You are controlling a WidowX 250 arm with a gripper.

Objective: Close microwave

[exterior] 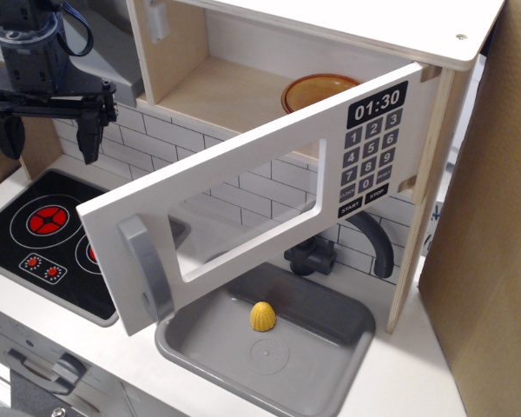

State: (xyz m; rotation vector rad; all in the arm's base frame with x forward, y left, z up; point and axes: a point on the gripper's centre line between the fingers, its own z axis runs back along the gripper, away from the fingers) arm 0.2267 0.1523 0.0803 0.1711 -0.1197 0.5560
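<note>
The microwave (330,52) is a pale-wood box at the top. Its white door (269,200) stands swung wide open toward me, hinged at the right. The door has a grey bar handle (148,269) at its left end, a clear window, and a black keypad (373,148) reading 01:30. An orange bowl (317,89) sits inside the microwave. My gripper (48,130) hangs at the upper left, above the hob. Its two black fingers are spread apart and hold nothing. It is well to the left of the door's free edge.
A black hob (43,239) with red rings lies at the lower left. A grey sink (269,347) holds a small yellow object (262,316), with a dark faucet (365,248) behind it. A cardboard wall (495,243) stands at the right. A grey range hood (113,52) is behind my gripper.
</note>
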